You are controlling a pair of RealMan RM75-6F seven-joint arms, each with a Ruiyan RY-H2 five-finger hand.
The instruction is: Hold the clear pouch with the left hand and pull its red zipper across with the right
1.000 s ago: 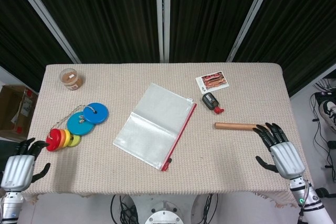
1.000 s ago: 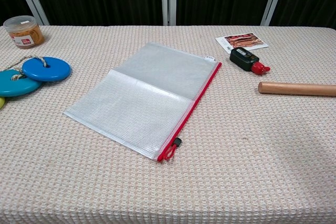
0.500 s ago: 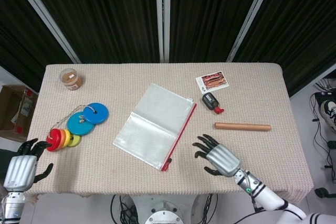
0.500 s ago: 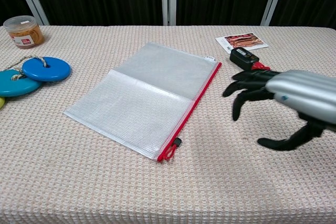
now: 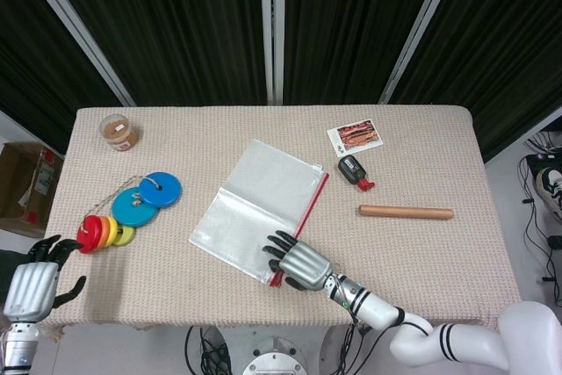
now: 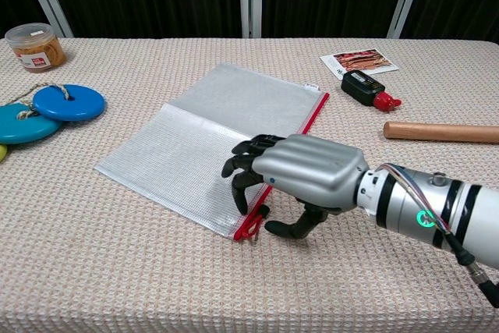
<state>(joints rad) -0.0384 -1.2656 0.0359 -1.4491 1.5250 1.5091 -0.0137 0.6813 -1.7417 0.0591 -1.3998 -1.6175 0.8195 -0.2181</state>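
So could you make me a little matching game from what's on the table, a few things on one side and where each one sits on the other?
Things:
1. right hand
2. left hand
3. wooden rod
4. small jar

Places:
A. far left corner of the table
B. off the table's near left edge
C. over the near end of the clear pouch's red zipper
D. right part of the table, beyond the pouch

Pairs: 1-C, 2-B, 3-D, 4-A

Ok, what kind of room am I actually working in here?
Probably a lab or test cell, not a home: a table under a beige woven cloth, black curtains behind it, and loose cables on the floor at the side.
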